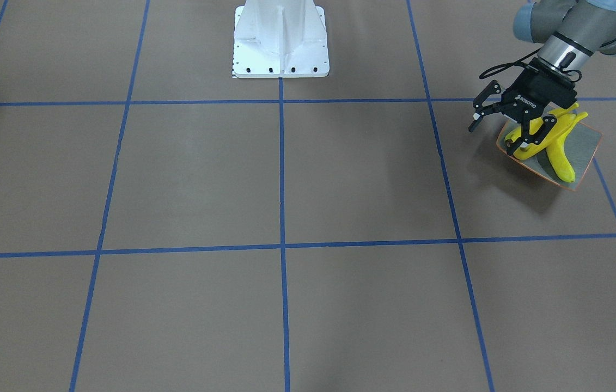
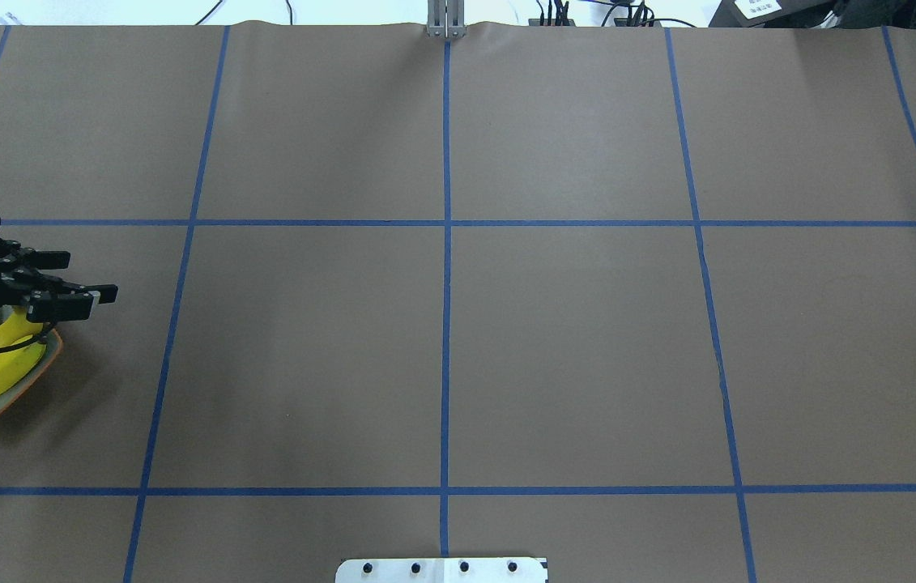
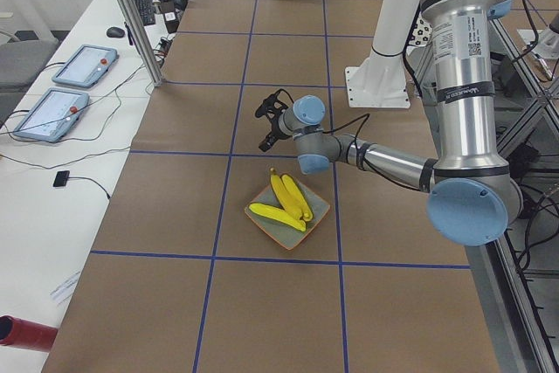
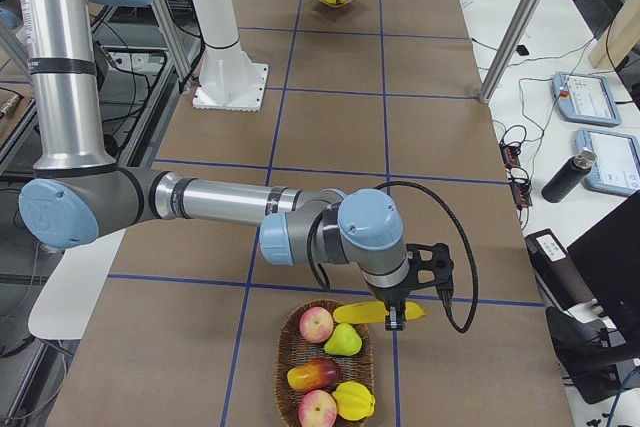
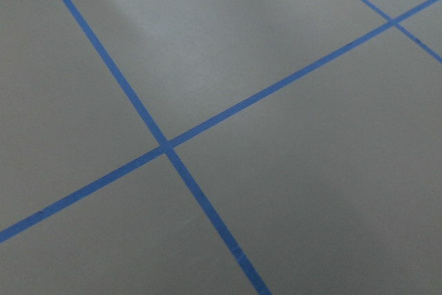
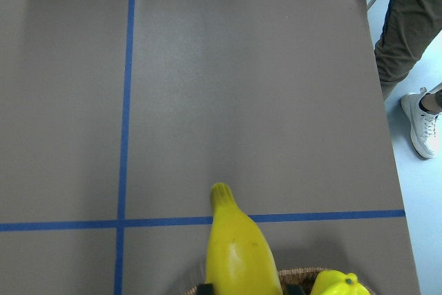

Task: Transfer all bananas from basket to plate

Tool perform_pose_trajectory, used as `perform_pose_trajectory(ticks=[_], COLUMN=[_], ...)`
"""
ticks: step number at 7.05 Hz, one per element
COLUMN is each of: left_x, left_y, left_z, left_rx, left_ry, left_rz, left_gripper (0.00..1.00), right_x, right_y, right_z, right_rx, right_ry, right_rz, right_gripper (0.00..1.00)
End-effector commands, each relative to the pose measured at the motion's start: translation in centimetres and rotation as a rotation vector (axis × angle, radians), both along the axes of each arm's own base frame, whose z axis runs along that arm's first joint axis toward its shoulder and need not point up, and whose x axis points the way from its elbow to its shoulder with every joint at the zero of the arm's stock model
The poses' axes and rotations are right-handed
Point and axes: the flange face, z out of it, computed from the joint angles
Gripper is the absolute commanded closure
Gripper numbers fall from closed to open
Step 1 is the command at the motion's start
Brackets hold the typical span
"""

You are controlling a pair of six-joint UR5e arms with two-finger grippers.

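Our left tool (image 1: 493, 140) hangs with its jaws wide apart and nothing between them, above the edge of the plate (image 1: 585, 152). The left side view shows it raised clear of the fruit, and its wrist camera sees only table (image 2: 571, 348) and blue tape (image 2: 445, 243). Our right tool (image 4: 397, 319) is clamped on one banana (image 4: 365, 312). The right wrist view has that banana jutting out from the tool at the bottom of the picture, and the right side view shows it lifted just past the rim of the basket (image 4: 283, 367). That banana lies about level, its long axis across the table, its narrow end pointing away from the robot over a tape line. The basket, at the table's right end, holds other fruit (image 4: 318, 375): apples, a pear and more. The plate sits at the left end, well apart from the basket, and the white robot base (image 1: 280, 41) stands between the two ends on the robot's side. On the plate we count three bananas (image 3: 286, 203): two lie side by side and touching, slanting roughly along the table, and the third is laid at an angle across their near ends.
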Motion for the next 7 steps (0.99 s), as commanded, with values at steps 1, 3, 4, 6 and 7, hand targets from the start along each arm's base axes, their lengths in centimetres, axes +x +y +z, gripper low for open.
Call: perform_pose_trajectory(ticks=[1,3,4,6,7], left_x=[2.7,5.2,7.8,11.2,12.6], left_y=[-2.6,-4.2,-4.0,-3.8,-3.4], left_z=[-6.3,-14.7,-19.4,-26.2,-28.2], left_rx=[-0.064,-0.149,-0.201,-0.288,-0.295], left_ry=[0.171,0.385,0.49,0.632,0.659], left_rz=[-0.036,-0.037,0.006,0.066,0.094], left_gripper=[0.01,0.01,0.01,0.01,0.01], right_x=[-7.6,-15.7,-19.3,-26.3,-29.4], right_y=[-3.7,-5.4,-6.6,-8.6,-8.1], right_z=[-6.7,-15.4,-18.9,-26.5,-30.0], right_rx=[-0.052,-0.099,-0.109,-0.127,-0.12], right_ry=[-0.111,-0.206,-0.262,-0.402,-0.47], right_rz=[0.044,0.107,0.136,0.179,0.169], right_gripper=[1.0,1.0,1.0,1.0,1.0])
